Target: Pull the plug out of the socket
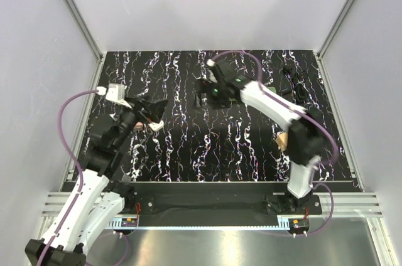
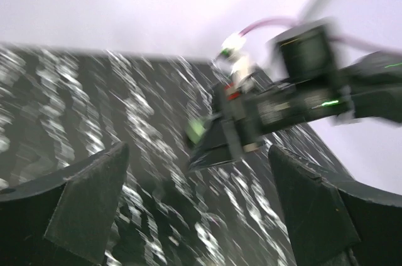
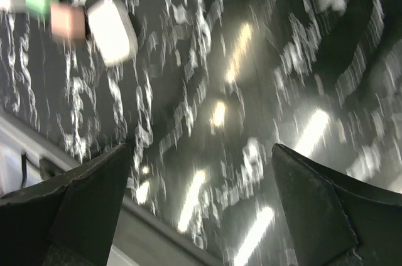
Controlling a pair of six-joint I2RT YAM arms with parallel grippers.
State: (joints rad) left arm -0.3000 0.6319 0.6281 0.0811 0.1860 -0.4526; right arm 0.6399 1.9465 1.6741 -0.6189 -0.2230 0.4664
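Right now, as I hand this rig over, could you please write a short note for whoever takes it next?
Grippers: the left gripper is open and empty at the left side of the table; the right gripper is open and empty over its middle.
Things: the green socket strip and the plug cannot be made out in any view. A small white and pink thing shows beside the left gripper; it is too small to name.
Done: cannot confirm the plug is off.
Left: find the strip, check the plug, and pull it if it is seated.
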